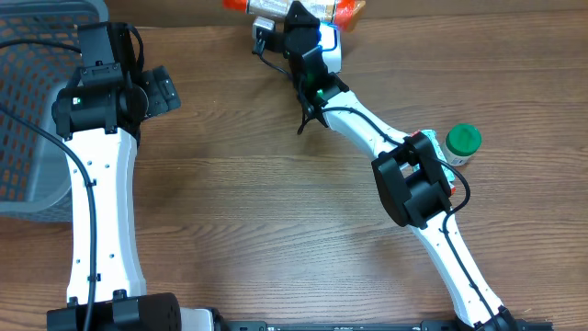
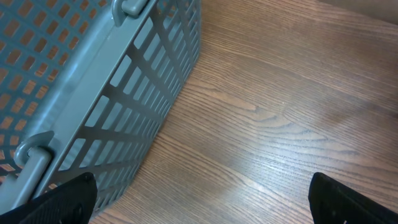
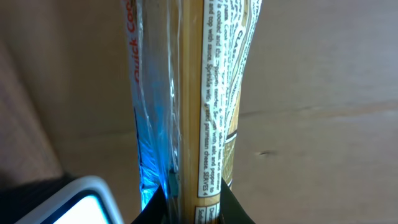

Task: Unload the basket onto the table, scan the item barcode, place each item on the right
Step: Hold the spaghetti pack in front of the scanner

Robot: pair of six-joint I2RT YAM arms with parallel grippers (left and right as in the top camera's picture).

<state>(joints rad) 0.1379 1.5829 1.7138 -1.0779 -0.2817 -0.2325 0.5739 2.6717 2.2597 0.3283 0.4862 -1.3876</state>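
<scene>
**Overhead.** Count: 2 arms, 1 basket, 1 bottle, 1 packet, 1 white object, 1 teal, white and red item.
- The wooden desk (image 1: 257, 211) carries everything.
- The grey mesh basket (image 1: 23, 198) sits at the left edge. The left arm (image 1: 96, 184) rises beside it, with its end just right of the basket rim.
- The right arm (image 1: 367, 129) runs diagonally from the near right corner to the far edge.
- The pasta packet (image 1: 349, 9) lies along that far edge, orange at both ends, with the arm's end over its middle.
- A white object lit blue (image 1: 329, 44) sits just beside the arm's end. I cannot tell what it is.
- The bottle (image 1: 462, 142) has a green cap and stands near the right arm's elbow, right beside a teal, white and red item partly under the arm, well apart from the packet.

**Left wrist.** The two left fingers (image 2: 68, 196) show only as dark tips in the bottom corners. They are spread wide, with bare desk between them and nothing held. The basket wall fills the upper left.

**Right wrist.** The right fingers (image 3: 152, 214) are clamped on the lower end of the pasta packet, one on each side. The packet runs straight up the frame: clear film over pale strands, with a panel of small cooking text on the right. Its barcode is not visible here. The white object shows in the lower left corner.
</scene>
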